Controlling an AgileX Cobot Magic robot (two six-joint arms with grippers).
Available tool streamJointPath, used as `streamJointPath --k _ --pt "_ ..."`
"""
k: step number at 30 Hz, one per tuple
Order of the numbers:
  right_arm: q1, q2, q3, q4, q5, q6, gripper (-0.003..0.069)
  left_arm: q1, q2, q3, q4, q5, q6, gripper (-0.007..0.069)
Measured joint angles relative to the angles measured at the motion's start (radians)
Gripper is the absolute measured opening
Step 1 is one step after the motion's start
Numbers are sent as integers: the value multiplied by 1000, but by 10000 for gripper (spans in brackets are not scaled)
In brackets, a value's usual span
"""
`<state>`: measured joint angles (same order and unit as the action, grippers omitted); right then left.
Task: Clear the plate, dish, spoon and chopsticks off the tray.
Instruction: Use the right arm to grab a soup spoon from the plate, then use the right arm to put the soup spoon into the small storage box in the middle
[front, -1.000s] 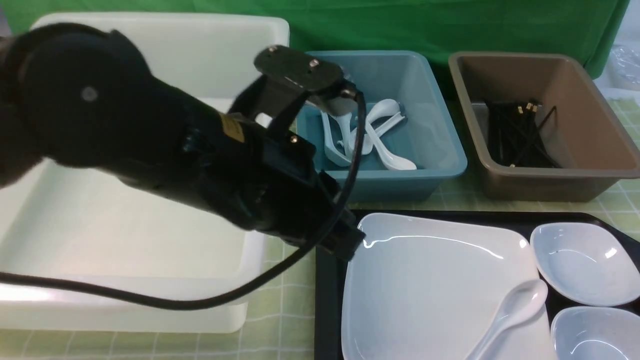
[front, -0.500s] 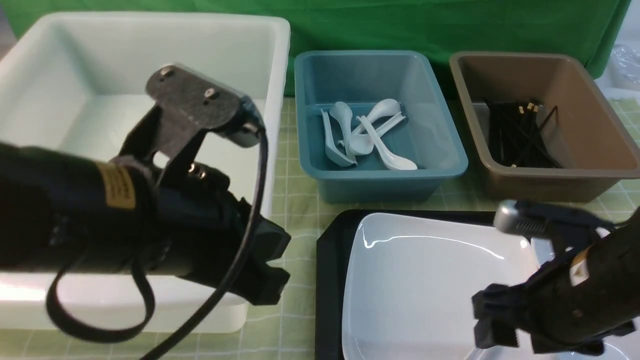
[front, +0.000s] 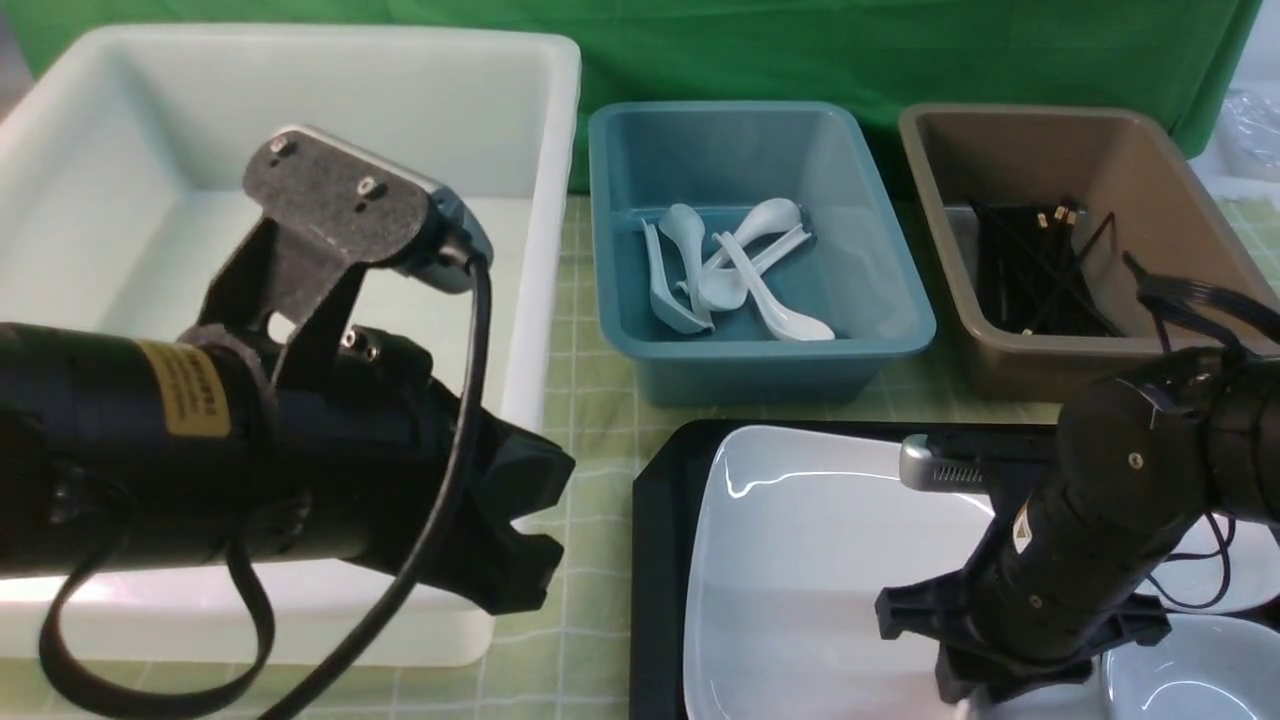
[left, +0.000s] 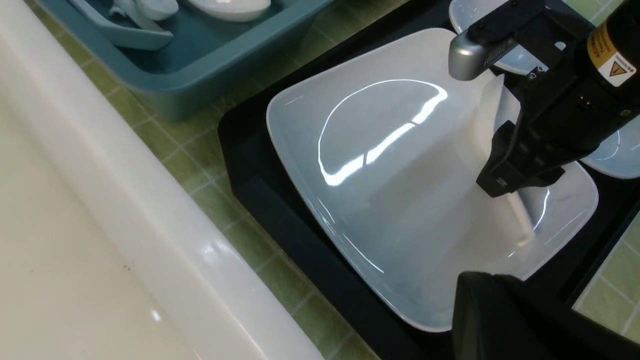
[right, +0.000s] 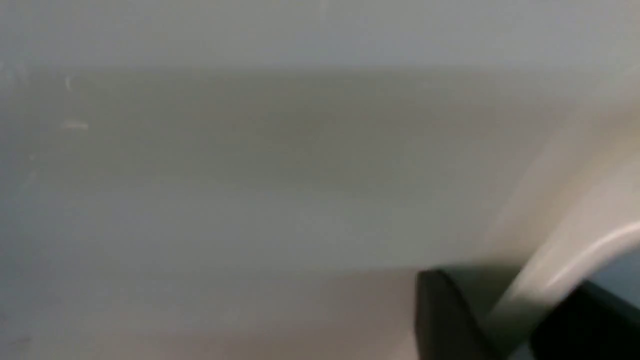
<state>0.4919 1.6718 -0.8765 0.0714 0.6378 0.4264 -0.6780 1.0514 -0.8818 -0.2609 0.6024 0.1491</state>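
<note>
Front, left wrist: shared plate (front: 800, 560)

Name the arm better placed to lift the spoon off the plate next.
Right. The right gripper is down over the plate, at the spoon handle. The left gripper hangs off the tray, by the white tub, farther from the spoon.
</note>
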Motion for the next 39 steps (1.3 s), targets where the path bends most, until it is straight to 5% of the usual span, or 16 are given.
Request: streamJointPath --k 2,13,18,27,29,35,37,39 --pt "9 0 -18 13 4 -34 87 0 0 1 8 -13 0 2" --pt "-37 -109 -379 21 47 -178 85 3 5 1 25 -164 0 2" --pt "-138 89 -780 17 55 -241 85 64 110 -90 25 -350 -28 2" --pt "-154 490 -1252 23 123 -255 92 189 381 -324 61 -234 -92 2" --pt "-154 568 -1327 29 155 -241 137 191 401 -342 73 -192 -93 2" --pt "-154 583 -1391 34 360 -280 433 190 402 -349 65 -140 -76 2" --pt "-154 569 -1406 34 418 -305 452 190 402 -351 49 -126 -57 2" --pt "-154 497 -1432 34 528 -387 352 190 403 -387 -27 -39 25 2"
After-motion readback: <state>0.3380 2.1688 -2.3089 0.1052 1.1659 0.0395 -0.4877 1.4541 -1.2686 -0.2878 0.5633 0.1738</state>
